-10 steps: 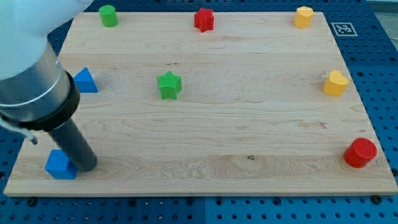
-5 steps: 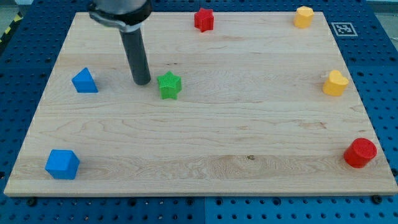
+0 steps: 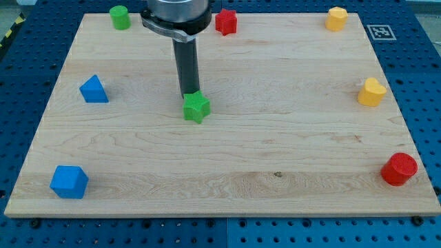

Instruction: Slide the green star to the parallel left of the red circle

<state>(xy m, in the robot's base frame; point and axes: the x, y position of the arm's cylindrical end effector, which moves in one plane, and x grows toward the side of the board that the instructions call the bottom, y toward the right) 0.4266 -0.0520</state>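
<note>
The green star [image 3: 196, 107] lies on the wooden board [image 3: 227, 158], left of the middle. My tip [image 3: 189, 95] stands right against the star's upper left edge, on the side toward the view's top. The red circle [image 3: 400, 169] sits near the board's bottom right corner, far to the right of the star and lower in the view.
A blue triangle [image 3: 94, 89] sits at the left and a blue cube [image 3: 69, 182] at the bottom left. Along the top edge are a green cylinder [image 3: 120, 17], a red star [image 3: 225, 21] and a yellow block [image 3: 336, 18]. Another yellow block [image 3: 371, 91] sits at the right.
My tip moved from the blue cube at the bottom left up to the green star, then round to its top side. The star has shifted slightly right and down.
</note>
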